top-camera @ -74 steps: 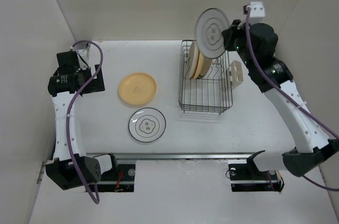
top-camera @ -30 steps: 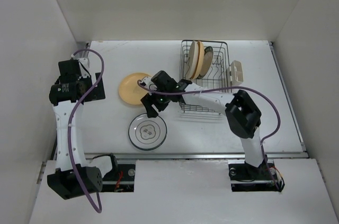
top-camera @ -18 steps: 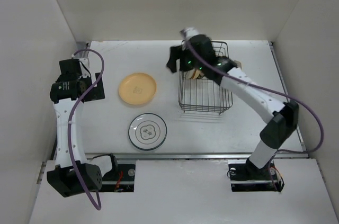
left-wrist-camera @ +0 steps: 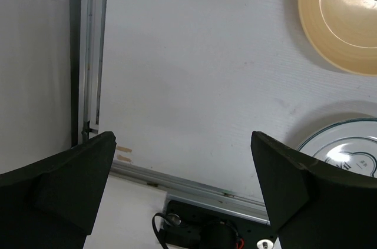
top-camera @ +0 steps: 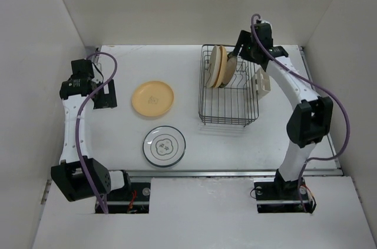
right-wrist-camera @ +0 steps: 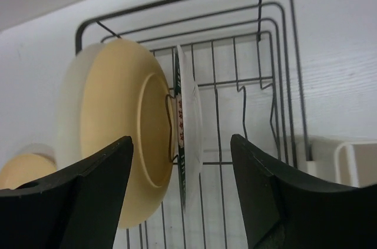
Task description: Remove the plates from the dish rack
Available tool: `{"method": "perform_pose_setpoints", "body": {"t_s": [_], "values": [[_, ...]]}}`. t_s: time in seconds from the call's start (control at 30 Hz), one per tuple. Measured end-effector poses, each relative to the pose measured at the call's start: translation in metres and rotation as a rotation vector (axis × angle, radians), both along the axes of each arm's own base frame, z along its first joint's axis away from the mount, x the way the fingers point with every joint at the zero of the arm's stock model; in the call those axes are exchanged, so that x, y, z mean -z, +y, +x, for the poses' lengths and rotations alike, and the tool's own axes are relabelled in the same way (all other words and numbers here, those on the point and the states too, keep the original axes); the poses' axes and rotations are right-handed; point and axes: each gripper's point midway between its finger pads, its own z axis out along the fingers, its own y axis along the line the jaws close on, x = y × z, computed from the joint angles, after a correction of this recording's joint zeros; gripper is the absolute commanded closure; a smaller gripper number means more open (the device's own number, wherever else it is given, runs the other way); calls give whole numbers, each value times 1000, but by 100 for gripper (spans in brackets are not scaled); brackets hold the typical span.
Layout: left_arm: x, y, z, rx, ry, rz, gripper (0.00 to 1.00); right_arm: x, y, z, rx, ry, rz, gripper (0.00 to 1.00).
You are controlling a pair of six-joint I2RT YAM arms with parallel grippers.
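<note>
The dish rack (top-camera: pixel 228 105) holds three upright plates: a cream one (right-wrist-camera: pixel 72 102), an orange-yellow one (right-wrist-camera: pixel 121 143) and a white one with a dark-teal rim (right-wrist-camera: pixel 189 131), seen edge-on. My right gripper (right-wrist-camera: pixel 182 202) hovers open over the rack's far end (top-camera: pixel 235 57), its fingers straddling the teal-rimmed plate without touching it. Two plates lie flat on the table: an orange-yellow one (top-camera: pixel 153 98) and a white one with a thin dark ring (top-camera: pixel 164 145). My left gripper (left-wrist-camera: pixel 182 196) is open and empty at the table's left side (top-camera: pixel 106 93).
A small beige box (top-camera: pixel 263 81) is clipped to the rack's right side. White walls enclose the table on the left, back and right. A metal rail (left-wrist-camera: pixel 194 187) runs along the near edge.
The ringed plate went from my right gripper to the table. The right arm then swung back from the table's middle to the rack's far end. The left arm barely shifted.
</note>
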Motion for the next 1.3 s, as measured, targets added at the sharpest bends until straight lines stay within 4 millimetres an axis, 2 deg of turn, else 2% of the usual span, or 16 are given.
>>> {"method": "perform_pose_setpoints", "body": {"t_s": [0.03,0.07,0.13,0.17,0.2,0.37,0.47,0.5,0.8,0.9,0.97,1.13,1.3], "values": [[1,0,1,1,3,1,1,15,3,2,-8,33,1,30],[2,1,3,1,5,2,1,29,6,4,-18,62,2,38],[2,2,5,3,7,5,1,49,9,7,-26,104,4,46],[3,2,5,3,7,6,1,59,10,8,-29,123,3,54],[3,3,6,3,8,7,1,67,11,8,-32,140,2,57],[3,3,7,2,6,11,1,95,13,11,-35,199,-4,72],[3,4,7,1,7,13,1,99,11,9,-39,210,-40,95],[3,4,7,0,7,14,1,99,6,8,-27,214,-64,100],[2,5,8,-2,1,18,1,89,2,8,-10,200,-136,100],[2,5,8,-1,0,19,1,80,1,6,-1,181,-173,100],[2,5,8,-1,0,19,1,66,-1,8,16,151,-202,100],[-2,5,10,-1,-10,19,1,10,-24,7,134,29,-306,100],[-11,5,13,1,-32,20,1,-53,-52,-14,266,-84,-362,100]]}}
